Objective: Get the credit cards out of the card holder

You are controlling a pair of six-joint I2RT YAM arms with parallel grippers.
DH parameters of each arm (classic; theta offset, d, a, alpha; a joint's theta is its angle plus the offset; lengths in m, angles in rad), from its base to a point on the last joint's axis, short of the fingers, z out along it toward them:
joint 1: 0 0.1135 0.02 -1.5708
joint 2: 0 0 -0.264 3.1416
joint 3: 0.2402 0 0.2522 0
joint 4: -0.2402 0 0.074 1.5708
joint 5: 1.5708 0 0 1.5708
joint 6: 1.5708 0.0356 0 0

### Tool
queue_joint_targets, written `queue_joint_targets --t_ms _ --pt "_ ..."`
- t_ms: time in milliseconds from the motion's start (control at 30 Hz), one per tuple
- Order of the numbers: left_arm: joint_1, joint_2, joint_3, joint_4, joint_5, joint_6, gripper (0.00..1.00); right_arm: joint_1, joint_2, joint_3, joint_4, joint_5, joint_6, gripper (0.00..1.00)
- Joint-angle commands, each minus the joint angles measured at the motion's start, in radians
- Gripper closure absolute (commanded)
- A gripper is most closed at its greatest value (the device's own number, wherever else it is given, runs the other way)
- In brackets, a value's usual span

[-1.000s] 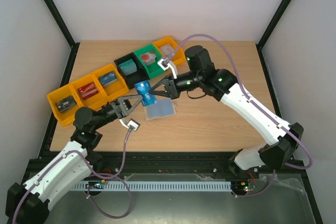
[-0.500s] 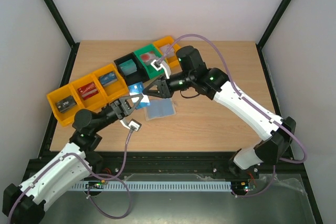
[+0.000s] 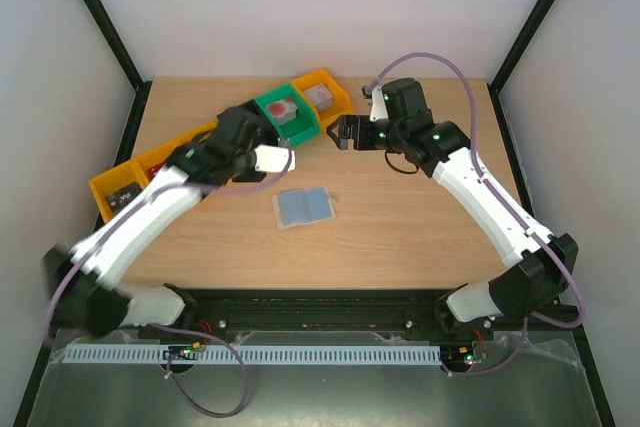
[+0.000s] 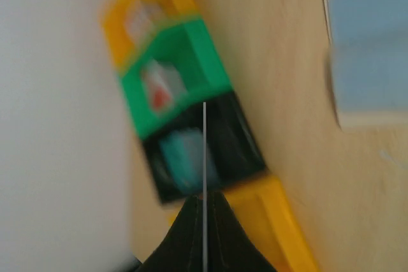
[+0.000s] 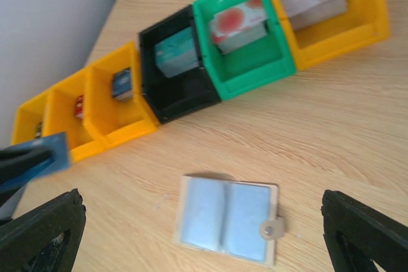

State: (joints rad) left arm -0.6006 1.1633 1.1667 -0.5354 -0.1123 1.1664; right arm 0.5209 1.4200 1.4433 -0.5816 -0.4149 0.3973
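The card holder [image 3: 303, 207] lies open on the table, light blue pockets up [image 5: 226, 220], beige snap tab on its right. My left gripper [image 4: 204, 199] is shut on a thin credit card [image 4: 204, 151] seen edge-on. That same blue card [image 5: 41, 155] shows at the left of the right wrist view, in front of the yellow bins. The left wrist view is blurred and looks toward the black bin [image 4: 204, 157]. My right gripper [image 3: 343, 134] hovers open behind the holder [image 5: 201, 199] and to its right, nothing between its fingers.
A slanting row of bins runs along the back left: a yellow one [image 5: 331, 23] with a whitish card, a green one [image 5: 245, 36] with a white-red card, a black one [image 5: 178, 74] with a teal card, then several yellow ones [image 5: 118, 97].
The blue card was held between both grippers; the right gripper opened and drew back right. The left gripper shut on the card and swung up-left to the bins.
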Motion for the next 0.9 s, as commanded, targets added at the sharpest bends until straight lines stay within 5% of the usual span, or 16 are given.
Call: queue_joint_targets --t_ms 0,167,300,600,867 --pt "0.108 0.374 0.238 -0.642 -0.251 -0.415 0.98 -0.013 -0.039 -0.026 -0.061 0.117 0.001 0.01" --pt "0.277 0.647 0.547 -0.692 -0.287 -0.581 0.98 -0.016 -0.070 -0.055 -0.052 0.115 -0.002 0.01" --pt "0.364 0.751 0.633 -0.583 -0.332 -0.618 0.98 -0.019 -0.094 -0.071 -0.056 0.128 -0.006 0.01" --pt "0.477 0.875 0.653 -0.437 -0.298 -0.571 0.98 -0.021 -0.113 -0.064 -0.059 0.148 -0.009 0.01" --pt "0.468 0.868 0.531 -0.228 -0.328 -0.457 0.98 -0.021 -0.098 -0.050 -0.052 0.133 -0.005 0.01"
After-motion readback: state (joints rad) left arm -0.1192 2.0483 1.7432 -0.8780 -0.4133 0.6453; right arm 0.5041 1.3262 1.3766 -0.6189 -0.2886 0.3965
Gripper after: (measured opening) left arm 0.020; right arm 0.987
